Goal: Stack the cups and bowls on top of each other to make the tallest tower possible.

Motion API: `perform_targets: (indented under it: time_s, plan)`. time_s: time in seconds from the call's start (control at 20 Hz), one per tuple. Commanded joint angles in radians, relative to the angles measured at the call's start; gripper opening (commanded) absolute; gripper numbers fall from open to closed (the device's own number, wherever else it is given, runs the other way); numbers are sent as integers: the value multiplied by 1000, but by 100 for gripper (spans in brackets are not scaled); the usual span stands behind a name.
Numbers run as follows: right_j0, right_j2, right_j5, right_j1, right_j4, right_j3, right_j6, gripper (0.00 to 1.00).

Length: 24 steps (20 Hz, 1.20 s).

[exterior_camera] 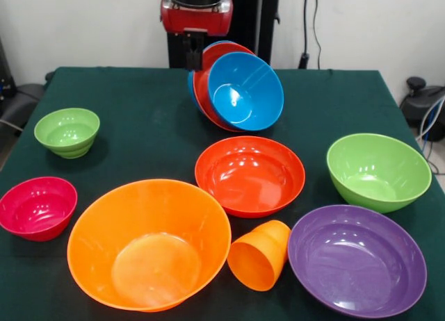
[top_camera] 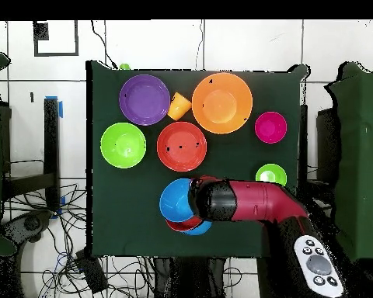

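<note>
My gripper (exterior_camera: pixel 194 51) comes down at the table's far side and is shut on the rim of a nested pile of bowls (exterior_camera: pixel 245 92), which hangs steeply tilted with its mouth towards the front camera. The pile is a blue bowl inside a red-orange bowl (exterior_camera: pixel 208 71), with another blue rim behind. In the overhead view the arm (top_camera: pixel 248 202) hides the gripper and part of the pile (top_camera: pixel 174 200). The orange cup (exterior_camera: pixel 259 255) lies on its side between the large orange bowl (exterior_camera: pixel 149 244) and the purple bowl (exterior_camera: pixel 357 260). A red-orange bowl (exterior_camera: pixel 249 175) sits upright mid-table.
A large green bowl (exterior_camera: pixel 378 171) stands at the right, with a small green bowl (exterior_camera: pixel 67 132) and a magenta bowl (exterior_camera: pixel 37 207) at the left. All rest on the dark green tablecloth (exterior_camera: pixel 139 105). Cables and a handheld controller (top_camera: pixel 319 266) lie off the table.
</note>
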Motion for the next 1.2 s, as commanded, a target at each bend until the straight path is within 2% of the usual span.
perform_targets:
  time_s: [0.05,0.35,0.75,0.9,1.05,1.2]
  plan:
    - [-11,123,133,69,-48,-104,-173,0]
    - [-38,167,166,119,-74,-184,-227,0]
    - [38,142,176,175,-87,-270,-131,0]
    - [48,128,211,200,-82,-302,-123,0]
    - [48,123,212,212,-79,-300,-124,0]
    - [41,119,168,211,-80,-274,-110,0]
